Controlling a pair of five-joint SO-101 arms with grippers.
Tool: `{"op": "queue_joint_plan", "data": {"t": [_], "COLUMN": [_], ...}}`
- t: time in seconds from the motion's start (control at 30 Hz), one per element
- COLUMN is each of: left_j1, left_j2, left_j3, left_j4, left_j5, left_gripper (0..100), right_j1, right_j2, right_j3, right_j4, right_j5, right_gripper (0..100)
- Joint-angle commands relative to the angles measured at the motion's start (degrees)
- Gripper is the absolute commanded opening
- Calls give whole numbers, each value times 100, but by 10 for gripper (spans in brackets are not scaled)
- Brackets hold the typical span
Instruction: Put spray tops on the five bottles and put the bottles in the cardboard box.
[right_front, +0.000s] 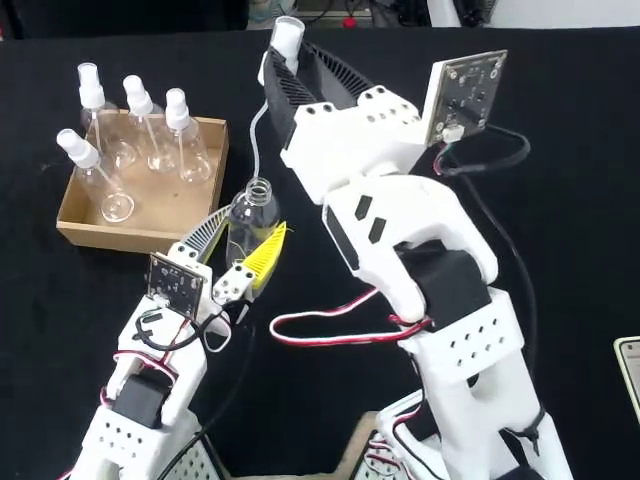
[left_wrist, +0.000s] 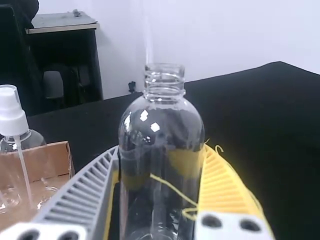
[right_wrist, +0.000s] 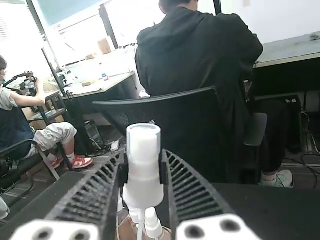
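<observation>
Left pincer (right_front: 252, 225) is clamped on the uncapped bottle (right_front: 255, 203), upright just beside the cardboard box (right_front: 75, 218), base cut off in the wrist view. Right pincer (right_front: 288, 48) is clenched on a spray top (right_front: 287, 33).

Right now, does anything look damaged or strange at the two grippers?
One small thing: a frayed yellow thread trails from the yellow finger of the left gripper, beside the uncapped bottle it holds. The spray top in the right gripper sits straight. Nothing looks spilled or broken.
</observation>
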Motion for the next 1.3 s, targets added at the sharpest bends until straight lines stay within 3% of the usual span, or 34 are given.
{"op": "queue_joint_plan", "data": {"t": [0.0, 0.3, 0.6, 1.03, 1.27], "left_j1": [48, 48, 48, 40, 40], "left_j2": [-105, -105, -105, -105, -105], "left_j3": [119, 119, 119, 119, 119], "left_j4": [0, 0, 0, 9, 9], "left_j5": [9, 9, 9, 9, 9], "left_gripper": [127, 127, 127, 127, 127], "right_j1": [105, 88, 79, -615, -615], "right_j2": [-198, -198, -198, -198, -198], "right_j3": [-242, -778, -769, -4, 620], "right_j4": [-132, -88, 642, 949, 1134], "right_j5": [70, 62, 70, 70, 70], "right_gripper": [11, 11, 11, 11, 11]}}
